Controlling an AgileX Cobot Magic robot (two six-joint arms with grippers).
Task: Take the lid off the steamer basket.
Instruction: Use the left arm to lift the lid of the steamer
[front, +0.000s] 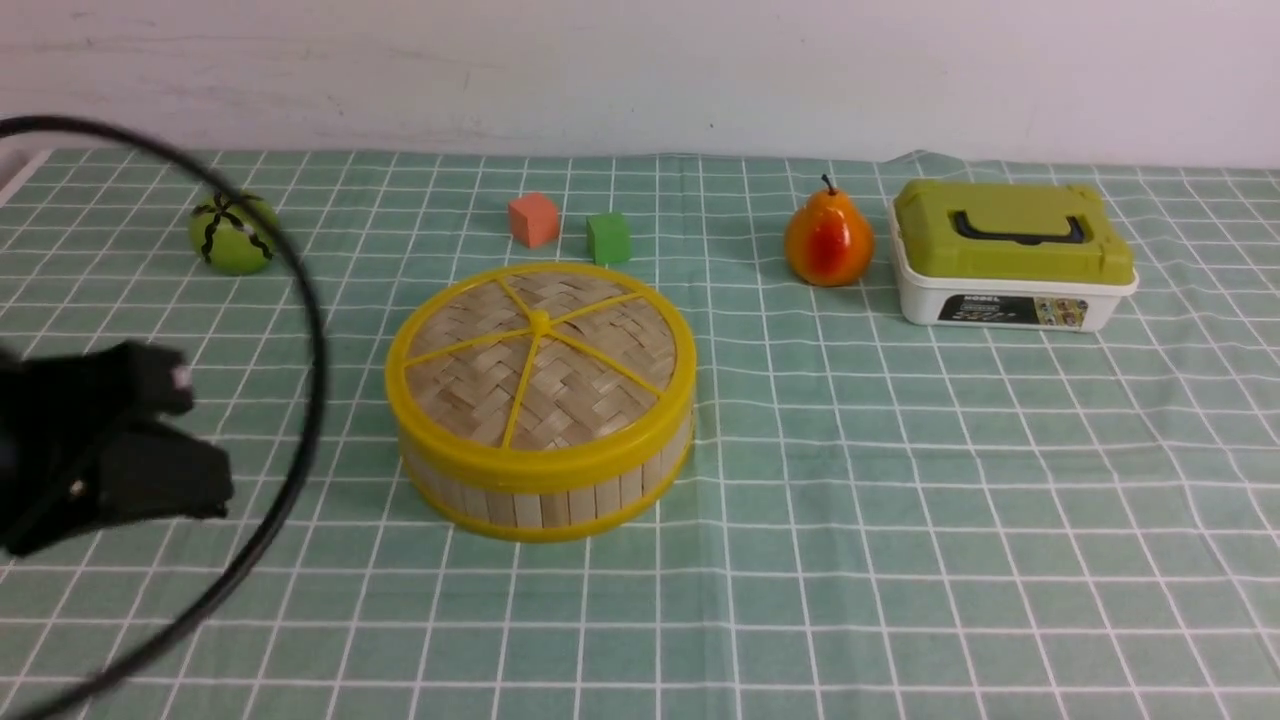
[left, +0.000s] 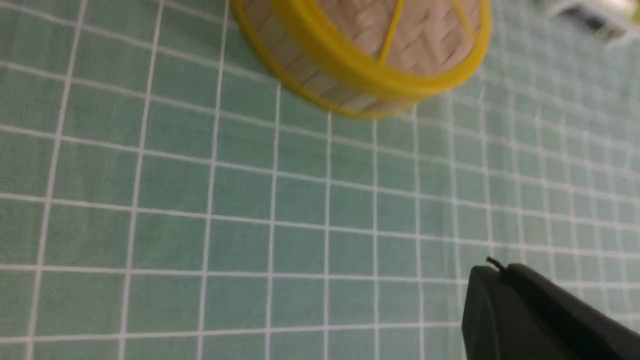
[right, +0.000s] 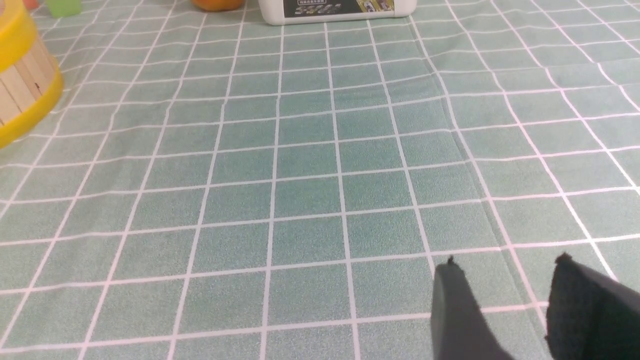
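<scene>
Near the table's (front: 900, 520) left edge, left gripper (front: 205, 437) pinched closed, empty, short of the lid (front: 560, 370); right gripper (right: 506, 280) parted, empty. Approach step, I'd say: next, spread over the knob (front: 539, 322).

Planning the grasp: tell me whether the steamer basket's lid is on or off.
On. The lid sits flat atop the steamer basket, its yellow rim covering the top.
</scene>
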